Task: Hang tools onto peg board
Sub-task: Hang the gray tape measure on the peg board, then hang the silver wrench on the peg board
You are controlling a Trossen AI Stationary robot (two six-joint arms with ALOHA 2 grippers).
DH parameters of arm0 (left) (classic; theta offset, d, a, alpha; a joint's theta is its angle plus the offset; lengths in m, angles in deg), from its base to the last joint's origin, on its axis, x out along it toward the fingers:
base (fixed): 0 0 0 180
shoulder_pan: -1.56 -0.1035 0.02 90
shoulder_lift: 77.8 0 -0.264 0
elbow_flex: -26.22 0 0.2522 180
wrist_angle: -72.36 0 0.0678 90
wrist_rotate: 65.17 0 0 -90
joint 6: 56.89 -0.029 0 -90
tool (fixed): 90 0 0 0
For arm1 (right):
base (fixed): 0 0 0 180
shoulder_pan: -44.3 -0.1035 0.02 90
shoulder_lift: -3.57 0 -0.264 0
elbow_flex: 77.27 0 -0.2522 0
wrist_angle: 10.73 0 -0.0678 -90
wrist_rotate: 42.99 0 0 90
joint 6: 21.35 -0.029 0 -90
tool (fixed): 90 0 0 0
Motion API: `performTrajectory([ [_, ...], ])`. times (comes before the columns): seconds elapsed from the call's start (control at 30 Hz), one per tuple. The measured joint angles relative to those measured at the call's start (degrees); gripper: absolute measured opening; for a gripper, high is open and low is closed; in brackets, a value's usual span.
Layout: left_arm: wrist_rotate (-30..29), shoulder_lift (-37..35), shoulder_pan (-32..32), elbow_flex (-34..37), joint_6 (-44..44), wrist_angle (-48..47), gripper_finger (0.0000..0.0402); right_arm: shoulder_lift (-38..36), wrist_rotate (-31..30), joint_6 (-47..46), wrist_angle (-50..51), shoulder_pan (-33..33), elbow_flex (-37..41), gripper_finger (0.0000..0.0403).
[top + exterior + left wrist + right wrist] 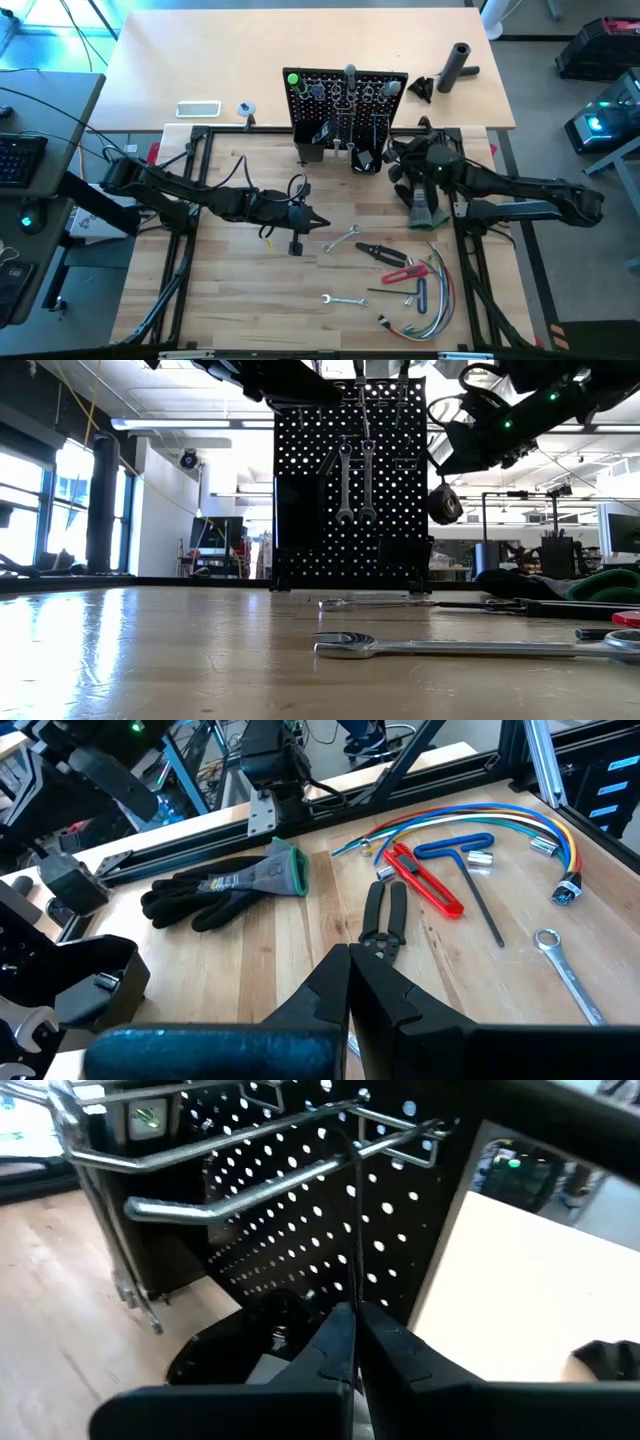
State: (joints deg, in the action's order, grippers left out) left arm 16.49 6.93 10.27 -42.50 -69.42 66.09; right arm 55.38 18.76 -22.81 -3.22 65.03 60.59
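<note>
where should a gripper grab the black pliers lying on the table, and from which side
Probably across the two handles, coming straight down from above. The black pliers lie flat on the wooden table, handles side by side and nearly closed, so the pair makes one narrow bar that shut-to-open fingers could straddle. The nose is thinner and lower. The red tool lies close on one side, so centre the grip on the handles' middle.

The peg board point(347, 105) stands at twelve o'clock on the tabletop point(240, 310). Loose tools point(385, 275) lie at five o'clock, the glove point(428, 208) at three, between board and tools.
</note>
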Motion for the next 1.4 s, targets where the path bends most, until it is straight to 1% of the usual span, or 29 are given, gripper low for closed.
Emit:
performTrajectory([
  [0.3,0.02,0.0,0.0,0.0,0.02,0.02,0.0,0.0,10.34,-0.07,-0.5,4.51,-0.01,0.0],
  [0.53,0.02,0.0,0.0,0.0,0.22,0.02,0.0,0.0,11.55,0.22,-0.53,5.07,-0.02,0.0004],
  [0.63,0.02,0.0,-0.01,0.0,0.26,0.03,0.0,0.0,11.55,0.21,-0.61,5.09,-0.02,0.0025],
  [0.9,0.02,0.01,-0.01,0.0,0.39,-0.01,0.0,-0.02,10.38,-0.02,-0.66,5.07,-0.02,0.011],
  [1.03,0.02,0.0,-0.02,0.0,0.6,-0.47,0.0,-0.02,10.35,-0.02,-0.57,5.05,-0.02,0.0141],
  [1.17,0.05,0.0,0.0,0.0,2.41,-2.12,0.0,-0.13,10.35,-0.37,0.14,4.44,-0.02,0.0163],
  [1.27,0.39,0.05,0.0,0.0,4.5,-4.85,0.0,-0.69,10.35,-0.66,1.34,3.37,-0.02,0.0172],
  [1.33,1.43,0.51,0.0,0.0,6.17,-6.32,0.0,-1.42,10.34,-1.28,2.78,2.43,-0.02,0.0174],
  [1.4,3.82,1.34,0.0,0.02,7.66,-8.02,0.0,-2.43,10.31,-2.21,4.94,1.42,-0.02,0.0174],
])
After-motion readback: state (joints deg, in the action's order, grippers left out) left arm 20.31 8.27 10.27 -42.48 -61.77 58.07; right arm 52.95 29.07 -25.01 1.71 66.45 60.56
